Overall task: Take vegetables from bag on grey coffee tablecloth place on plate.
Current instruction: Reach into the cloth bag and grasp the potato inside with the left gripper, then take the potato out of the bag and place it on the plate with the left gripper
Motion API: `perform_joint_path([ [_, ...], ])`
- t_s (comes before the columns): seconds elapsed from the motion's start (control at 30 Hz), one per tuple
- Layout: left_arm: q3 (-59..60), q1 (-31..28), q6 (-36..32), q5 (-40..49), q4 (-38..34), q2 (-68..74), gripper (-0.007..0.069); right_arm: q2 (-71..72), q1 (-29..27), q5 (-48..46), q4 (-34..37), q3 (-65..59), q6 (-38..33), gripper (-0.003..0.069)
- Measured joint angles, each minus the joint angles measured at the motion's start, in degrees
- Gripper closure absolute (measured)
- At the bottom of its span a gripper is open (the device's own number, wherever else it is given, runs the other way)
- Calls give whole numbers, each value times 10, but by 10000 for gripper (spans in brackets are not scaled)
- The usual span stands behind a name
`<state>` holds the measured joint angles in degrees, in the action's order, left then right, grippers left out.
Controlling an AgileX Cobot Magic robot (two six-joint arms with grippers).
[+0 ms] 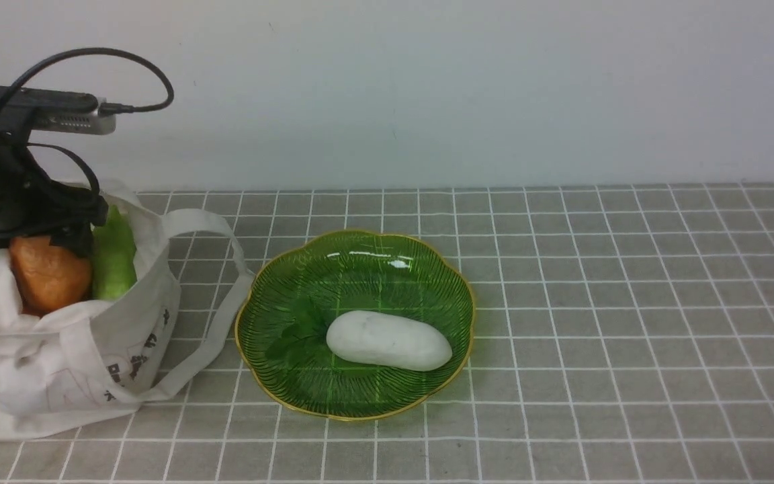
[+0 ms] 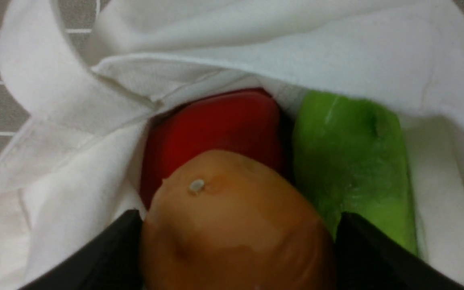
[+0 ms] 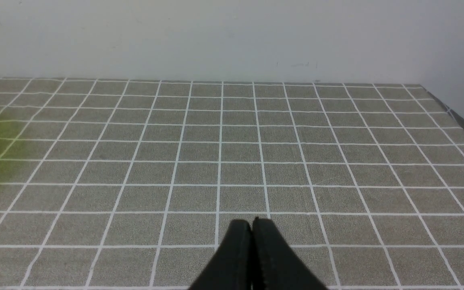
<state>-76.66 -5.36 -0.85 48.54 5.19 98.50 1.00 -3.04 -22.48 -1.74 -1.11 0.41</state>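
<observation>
**Potato gripped at the bag mouth**

Clamped on the orange-brown potato (image 2: 232,229) with the left fingers (image 2: 107,249), one on each flank and both touching, at the open mouth of the off-white bag (image 1: 71,349) on the left of the tabletop. Hemmed in there by canvas folds all round, by the pale green gourd (image 1: 115,259) just beside the potato, and by a red pepper (image 2: 216,129) pressed against it deeper in the bag.

Pepper visible from the left wrist only, hidden from the front behind potato and canvas. From the front: the green plate (image 1: 360,265) just beside the bag, a strap handle (image 1: 222,316) reaching to its gold rim, and a white oval vegetable (image 1: 388,341) lying inside it.

Right fingers (image 3: 236,249) pressed together, holding nothing, over bare grey coffee tablecloth (image 3: 296,153), well apart from the bag, with only a sliver of plate at that view's edge.

Counted: four vegetables, three in the bag and one on the plate; one bag; one plate.
</observation>
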Motion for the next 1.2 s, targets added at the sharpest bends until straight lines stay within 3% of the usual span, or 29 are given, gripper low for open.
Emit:
perform_joint_path([
  [0.3, 0, 28, -29, 21, -48, -105, 88, 0, 0, 0, 0, 0, 0, 672],
  [0.57, -2, 148, -67, 16, -132, -156, 88, 0, 0, 0, 0, 0, 0, 672],
  [0.83, -5, 262, -102, -11, -164, -41, 88, 0, 0, 0, 0, 0, 0, 672],
  [1.1, -5, 278, -72, -56, -162, 87, 81, 0, 0, 0, 0, 0, 0, 672],
  [1.2, -5, 278, -68, -55, -142, 99, 6, 0, 0, 0, 0, 0, 0, 672],
])
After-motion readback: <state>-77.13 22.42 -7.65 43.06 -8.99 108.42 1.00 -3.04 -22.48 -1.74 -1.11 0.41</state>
